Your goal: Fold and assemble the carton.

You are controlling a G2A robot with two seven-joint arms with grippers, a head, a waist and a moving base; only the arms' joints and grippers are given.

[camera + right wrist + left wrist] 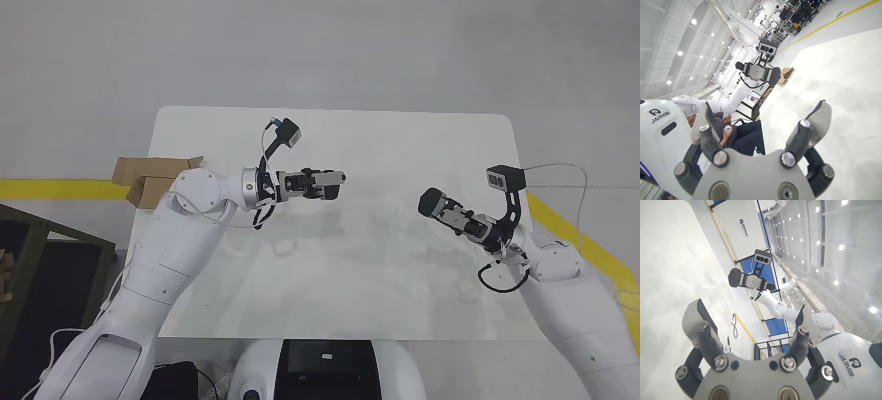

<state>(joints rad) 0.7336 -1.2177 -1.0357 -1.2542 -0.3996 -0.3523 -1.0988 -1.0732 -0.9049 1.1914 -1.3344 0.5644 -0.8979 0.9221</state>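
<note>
The left claw point(338, 181) and right claw point(428, 203) gape wide, empty, over the bench point(400, 130). The carton point(150, 178) overhangs the left edge beside the left arm point(200, 195) — a careless swing could knock it off.

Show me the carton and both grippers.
carton point(140, 175), top view, its brown cardboard surface.
left gripper point(751, 304), left wrist view, midway between fingertips.
right gripper point(763, 103), right wrist view, midway between fingertips.
</note>
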